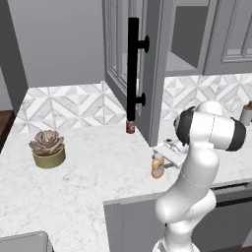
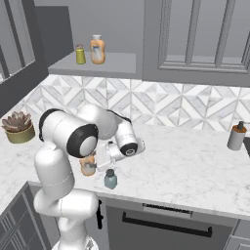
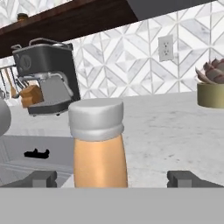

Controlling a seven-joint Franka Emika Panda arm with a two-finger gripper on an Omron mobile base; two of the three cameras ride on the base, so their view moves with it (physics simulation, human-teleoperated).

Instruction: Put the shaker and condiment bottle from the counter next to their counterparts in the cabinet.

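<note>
A: Where is the condiment bottle (image 3: 99, 144) now?

B: Upright on the marble counter (image 1: 88, 172), near its front edge. In the hand view it fills the lower middle of the frame, pale cap up, with one dark fingertip (image 3: 41, 178) at its lower left and the other at its lower right.

A: So the gripper (image 3: 114, 178) has it?

B: No. The jaws are spread wide and the bottle stands between them with clear space on both sides; nothing is pinched. I'd say the hand is lined up level with the body so the fingers can close below the cap.

A: And the shaker (image 2: 110, 178)?

B: In the right base view it sits just below centre, on the counter's front edge, just beside the bottle and nearer the camera, untouched.

A: Where must they go?

B: Top left of that view: the cabinet (image 2: 97, 63) shelf holds an orange bottle (image 2: 97, 49) and a small yellow-green shaker (image 2: 80, 54) side by side. In the left base view its glass door (image 1: 123, 64) with the black bar handle (image 1: 133, 69) stands swung open, so the shelf looks reachable.

A: Anything else nearby?

B: A small red can (image 1: 130, 127) under the door, a potted succulent (image 1: 47, 148) at mid-left, and a grey dispenser (image 2: 237, 135) at far right.
</note>
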